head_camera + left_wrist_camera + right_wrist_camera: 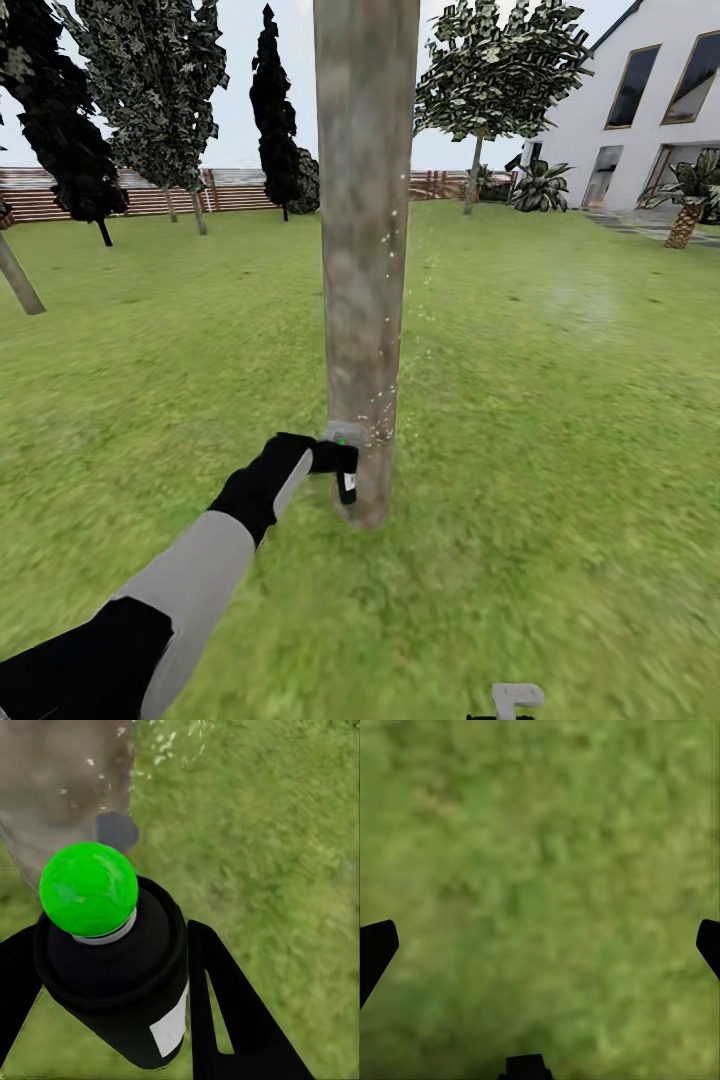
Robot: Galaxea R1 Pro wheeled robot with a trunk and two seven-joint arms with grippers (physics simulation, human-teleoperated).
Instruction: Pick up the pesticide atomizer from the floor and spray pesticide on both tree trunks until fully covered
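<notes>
— Trunk (pixel 365 250) stood dead centre in the head view, a grey-brown mottled column rising out of the lawn (pixel 560 420) and running off at twelve o'clock. Where was the pesticide atomizer (pixel 345 468)?

— Low against that trunk, at about seven o'clock of its base, touching or just beside the bark; I could not tell which. The left gripper (pixel 330 458) was clamped on it, one black finger on each side of the dark body.

— And from the left wrist?

— The bottle (pixel 120 975) sat between the fingers (pixel 232 1020), whitish label facing out, with a bright green ball on its cap (the grey collar showed just under it). The bark (pixel 60 787) lay right beyond the nozzle end, flecked with tiny white specks.

— Specks elsewhere?

— A thin scatter of white dots hung along the trunk's three o'clock edge in the head view.

— The right gripper (pixel 540 945)?

— Spread wide, its fingertips (pixel 375 945) at opposite edges of its wrist view, over bare grass (pixel 540 870).

— The other tree (pixel 500 70)?

— Far off at one o'clock, near the white house (pixel 650 110), with the wooden fence (pixel 150 200) behind.
</notes>
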